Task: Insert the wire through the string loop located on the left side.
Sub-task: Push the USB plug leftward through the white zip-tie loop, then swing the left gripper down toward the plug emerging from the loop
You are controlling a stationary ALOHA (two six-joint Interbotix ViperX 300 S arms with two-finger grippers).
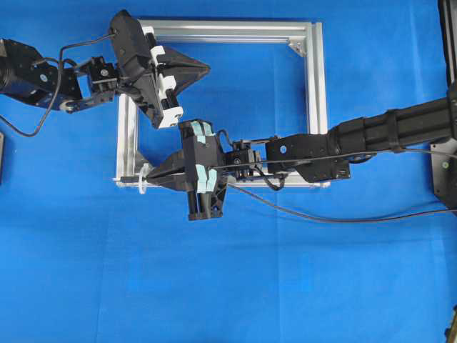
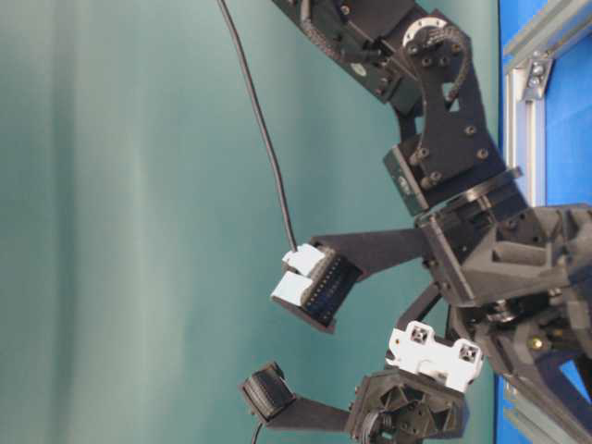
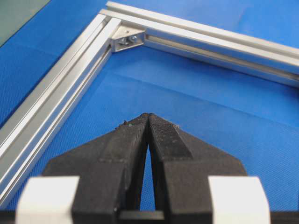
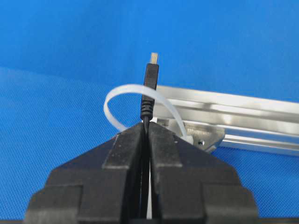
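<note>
Wire (image 4: 150, 86) pinched in right end effector (image 4: 145, 128), plug poking through string loop (image 4: 122, 91).

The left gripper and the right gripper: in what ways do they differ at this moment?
The left gripper holds nothing; the right gripper pinches the wire. The left hangs inside the frame near its top-left corner; the right sits at the bottom-left corner by the string loop. Both are shut.

cloth (image 1: 214, 286): bright blue, fine woven texture
frame (image 1: 312, 107): silver aluminium, shiny
wire (image 4: 150, 88): black, plug tip silvery
loop (image 4: 122, 91): whitish, translucent
left gripper (image 3: 148, 117): black fingers, white blocks behind
right gripper (image 4: 145, 125): black fingers, pale teal tape patches on its body
backdrop (image 2: 139, 222): dull green
</note>
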